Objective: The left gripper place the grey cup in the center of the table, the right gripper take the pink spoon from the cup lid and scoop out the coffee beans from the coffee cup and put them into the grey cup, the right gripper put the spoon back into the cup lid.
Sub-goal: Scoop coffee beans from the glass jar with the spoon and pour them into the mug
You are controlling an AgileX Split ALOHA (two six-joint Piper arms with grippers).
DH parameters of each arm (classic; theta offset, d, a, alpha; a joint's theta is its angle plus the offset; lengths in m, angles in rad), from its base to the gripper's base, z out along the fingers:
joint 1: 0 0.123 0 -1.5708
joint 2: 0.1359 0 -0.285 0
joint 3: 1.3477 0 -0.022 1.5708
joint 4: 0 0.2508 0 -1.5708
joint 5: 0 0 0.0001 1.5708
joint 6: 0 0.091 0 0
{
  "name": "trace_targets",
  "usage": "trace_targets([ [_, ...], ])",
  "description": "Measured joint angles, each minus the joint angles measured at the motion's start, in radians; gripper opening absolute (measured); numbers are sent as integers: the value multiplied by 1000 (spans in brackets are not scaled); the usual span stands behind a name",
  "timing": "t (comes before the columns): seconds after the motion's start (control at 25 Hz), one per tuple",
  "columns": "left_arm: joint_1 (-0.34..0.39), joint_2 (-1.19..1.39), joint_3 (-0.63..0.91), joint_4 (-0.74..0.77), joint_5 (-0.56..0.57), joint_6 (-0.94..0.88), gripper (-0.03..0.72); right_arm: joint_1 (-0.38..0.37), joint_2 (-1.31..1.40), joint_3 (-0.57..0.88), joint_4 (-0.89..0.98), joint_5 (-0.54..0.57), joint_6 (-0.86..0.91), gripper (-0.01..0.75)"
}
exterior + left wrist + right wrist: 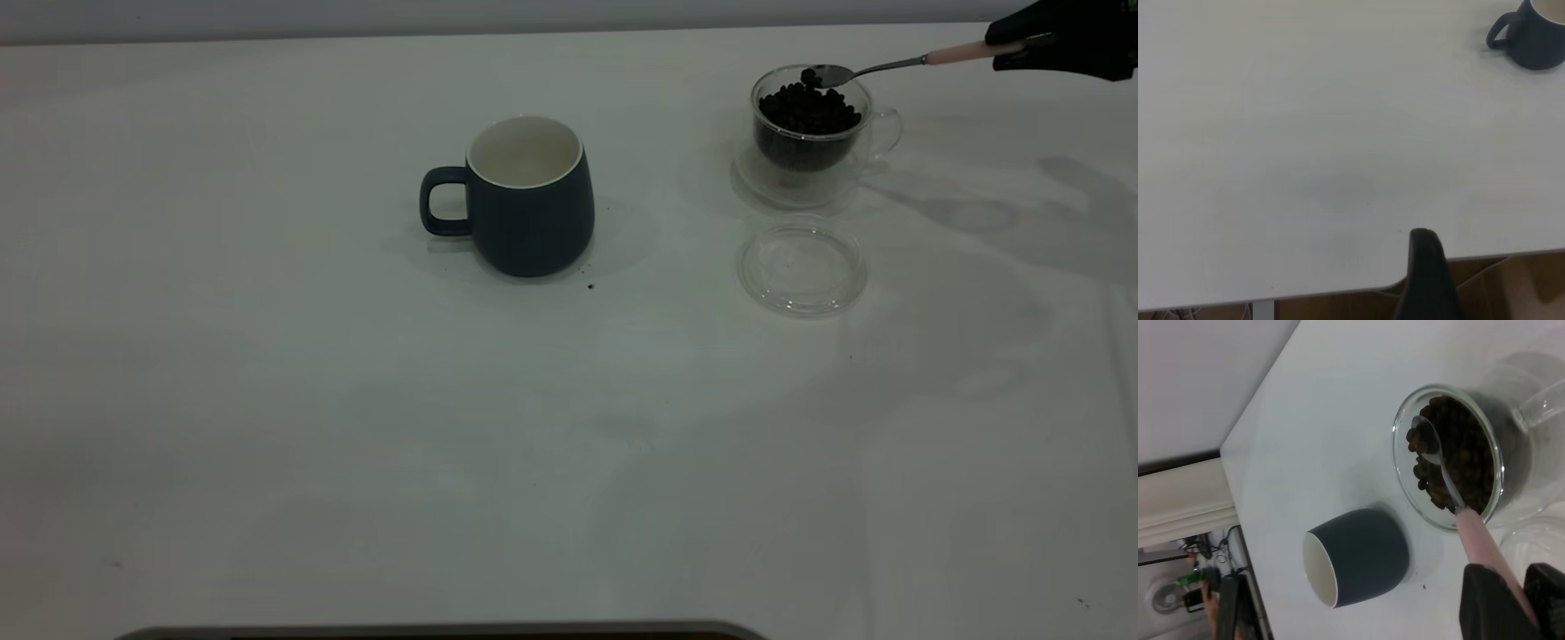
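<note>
right hand point(1022, 52) cropped by frame edge, left hand unseen

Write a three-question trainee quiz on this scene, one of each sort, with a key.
1. True or false: the pink spoon lies in the cup lid.
2. The spoon's bowl is over which vessel? A. the grey cup B. the coffee cup C. the cup lid
3. Fill in: the right gripper has its jaws shut on the spoon's ____ handle.

Key: 1. false; it is held over the coffee beans. 2. B. 3. pink.
</note>
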Motion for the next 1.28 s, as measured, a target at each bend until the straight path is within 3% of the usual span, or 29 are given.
trace_targets([
  [0.44,0,0,0,0,0,-2,565,0,55,0,48,6,-91,114],
  [1.28,0,0,0,0,0,-1,565,0,58,0,-4,45,50,114],
])
